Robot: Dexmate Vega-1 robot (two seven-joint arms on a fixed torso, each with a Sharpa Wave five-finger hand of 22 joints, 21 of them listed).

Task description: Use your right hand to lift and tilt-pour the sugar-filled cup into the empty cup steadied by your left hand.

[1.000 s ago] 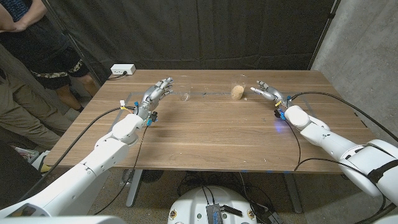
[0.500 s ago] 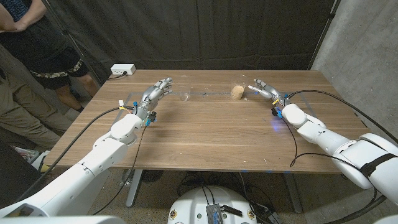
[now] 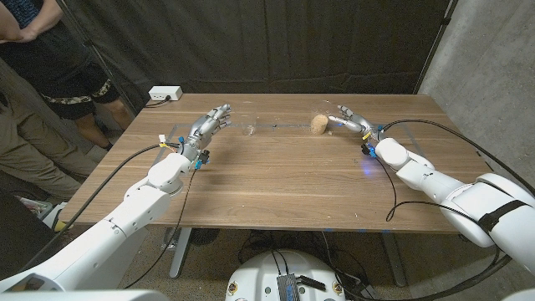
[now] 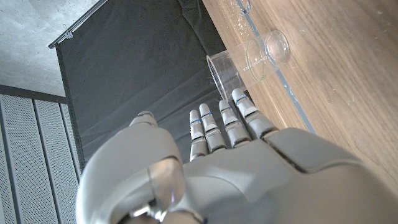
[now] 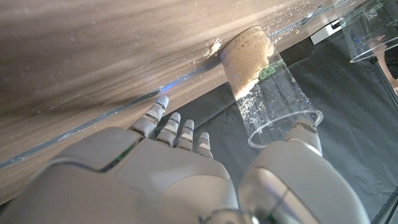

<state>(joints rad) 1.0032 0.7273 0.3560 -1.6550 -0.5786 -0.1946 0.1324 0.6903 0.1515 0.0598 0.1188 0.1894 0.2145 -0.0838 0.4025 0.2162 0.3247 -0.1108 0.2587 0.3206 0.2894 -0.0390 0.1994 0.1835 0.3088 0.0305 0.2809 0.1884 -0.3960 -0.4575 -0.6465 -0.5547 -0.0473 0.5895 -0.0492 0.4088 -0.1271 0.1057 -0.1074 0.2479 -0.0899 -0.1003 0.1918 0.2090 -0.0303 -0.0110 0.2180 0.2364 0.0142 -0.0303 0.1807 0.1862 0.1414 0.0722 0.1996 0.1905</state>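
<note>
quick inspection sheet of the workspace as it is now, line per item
surface: wooden table, a faint straight strip running along it between the two cups
job's things: sugar-filled cup upright on the table, sugar in its lower part; empty cup clear, upright, to its left
clutter: a white power strip on the table besides the cups
hands: left hand beside the empty cup, fingers extended, contact unclear; right hand next to the sugar cup, fingers apart, not closed on it
cables: black cables run along both arms and hang under the table's front edge
surroundings: dark curtain behind, concrete wall at right, white power strip at the far left corner, a person standing at far left
</note>
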